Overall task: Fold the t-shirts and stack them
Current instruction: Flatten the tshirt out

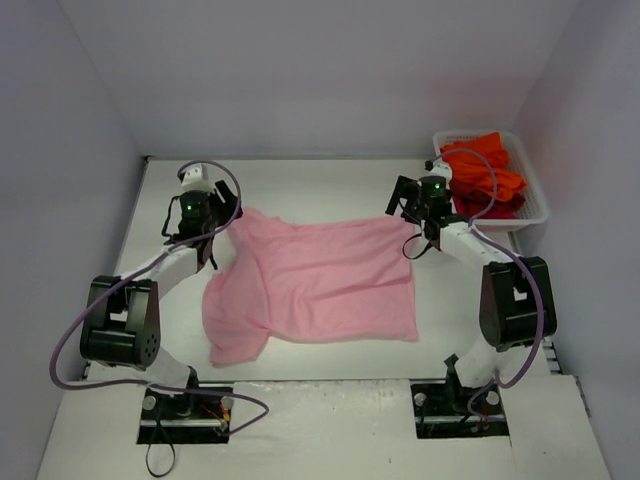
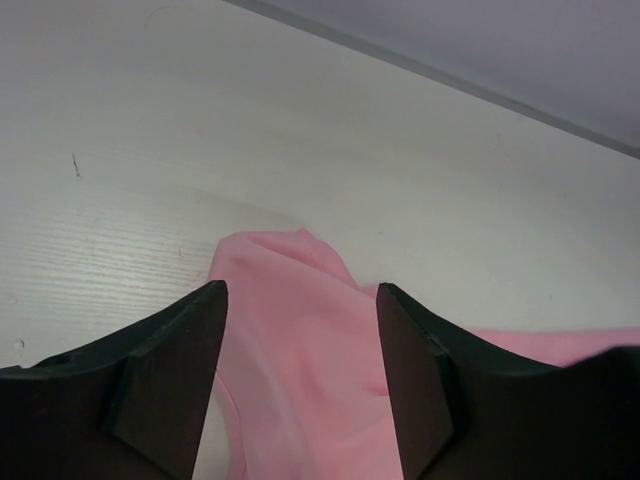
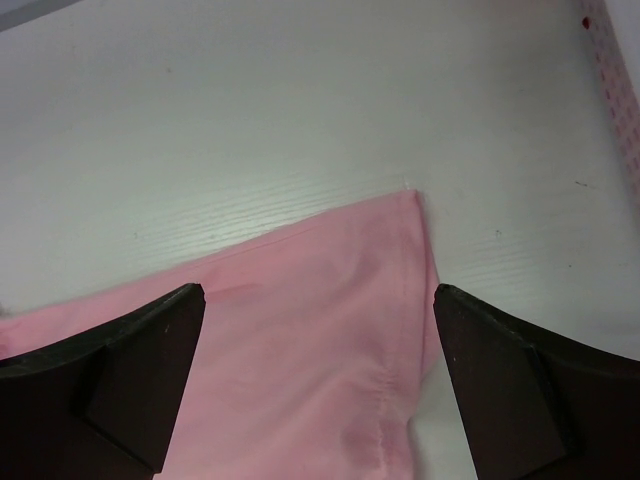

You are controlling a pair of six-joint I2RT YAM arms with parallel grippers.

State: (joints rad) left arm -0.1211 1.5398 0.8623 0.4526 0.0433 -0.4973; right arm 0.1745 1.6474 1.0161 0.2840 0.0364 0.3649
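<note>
A light pink t-shirt (image 1: 320, 280) lies spread out on the white table, with one sleeve trailing toward the front left. My left gripper (image 1: 226, 213) hovers at the shirt's far left corner. It is open, and the pink cloth (image 2: 290, 340) lies loose on the table between its dark fingers (image 2: 170, 360). My right gripper (image 1: 405, 203) is at the far right corner, wide open over the hemmed cloth corner (image 3: 310, 330). Orange-red t-shirts (image 1: 485, 175) sit bunched in a white mesh basket (image 1: 536, 208) at the back right.
The basket stands just right of my right gripper, and its mesh edge (image 3: 612, 70) shows in the right wrist view. Grey walls enclose the table on the left, back and right. Cables loop from both arms.
</note>
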